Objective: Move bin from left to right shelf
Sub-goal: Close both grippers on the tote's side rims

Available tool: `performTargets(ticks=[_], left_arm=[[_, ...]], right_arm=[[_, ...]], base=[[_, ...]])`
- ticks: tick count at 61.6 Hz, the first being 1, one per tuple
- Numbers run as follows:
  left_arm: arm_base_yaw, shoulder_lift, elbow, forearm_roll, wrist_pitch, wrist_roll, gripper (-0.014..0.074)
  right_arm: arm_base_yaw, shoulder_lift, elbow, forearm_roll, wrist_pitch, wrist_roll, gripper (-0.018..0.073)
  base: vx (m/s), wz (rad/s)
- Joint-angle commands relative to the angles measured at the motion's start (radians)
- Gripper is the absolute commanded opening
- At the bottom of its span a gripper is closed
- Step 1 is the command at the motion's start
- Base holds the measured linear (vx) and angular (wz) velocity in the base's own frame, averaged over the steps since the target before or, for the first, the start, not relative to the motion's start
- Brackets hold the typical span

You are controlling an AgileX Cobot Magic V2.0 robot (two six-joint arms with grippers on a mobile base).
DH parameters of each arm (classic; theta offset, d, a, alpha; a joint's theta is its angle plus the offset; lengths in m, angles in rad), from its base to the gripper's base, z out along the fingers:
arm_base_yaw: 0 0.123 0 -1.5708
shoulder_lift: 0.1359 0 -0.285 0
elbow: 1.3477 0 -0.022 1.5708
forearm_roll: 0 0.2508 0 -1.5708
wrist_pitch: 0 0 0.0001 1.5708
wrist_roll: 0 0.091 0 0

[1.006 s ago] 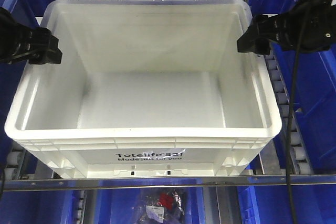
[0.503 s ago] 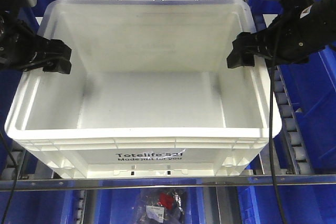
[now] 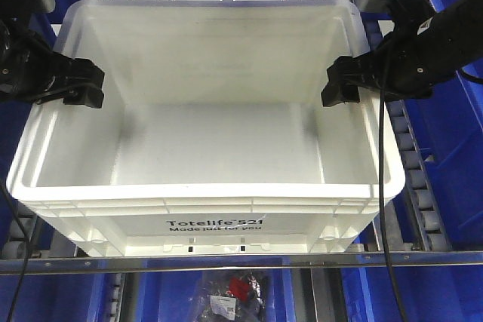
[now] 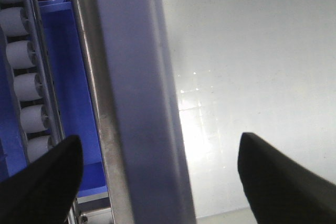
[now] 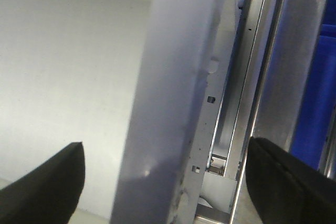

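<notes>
The bin [image 3: 204, 192] is a large white tote with black "Totelife 521" print on its near side, and it sits on the roller shelf with nothing inside. My left gripper [image 3: 66, 84] is open and straddles the bin's left wall. In the left wrist view the bin's rim [image 4: 142, 77] runs between the two black fingertips of the left gripper [image 4: 157, 145], with gaps on both sides. My right gripper [image 3: 361, 81] is open astride the right wall. In the right wrist view the bin's rim [image 5: 178, 77] passes between the tips of the right gripper [image 5: 165, 148], untouched.
Blue plastic bins [image 3: 453, 133] flank the tote on both sides. Roller tracks [image 3: 411, 164] run along the shelf, and a metal rail [image 3: 241, 262] crosses the front. A clear bag with something red [image 3: 234, 292] lies on the shelf below.
Both grippers have come down over the bin's side walls and now straddle them; the right one has shifted slightly further in. The bin has not moved.
</notes>
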Motion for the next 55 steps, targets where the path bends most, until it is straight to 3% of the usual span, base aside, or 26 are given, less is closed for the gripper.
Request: performTargets(ticks=[1,55], left_arm=[[-0.005,-0.033,-0.029,-0.007,-0.036,-0.009,0.0578],[-0.005,-0.033,-0.029,-0.009,-0.044,-0.009,0.0578]], right_arm=[[-0.002,-0.025,-0.032,0.019,-0.036,-0.012,0.0594],[-0.001,0.005,-0.043,0.058,-0.048,-0.012,0.0593]], base=[[0.0,0.0],[0.0,0.0]])
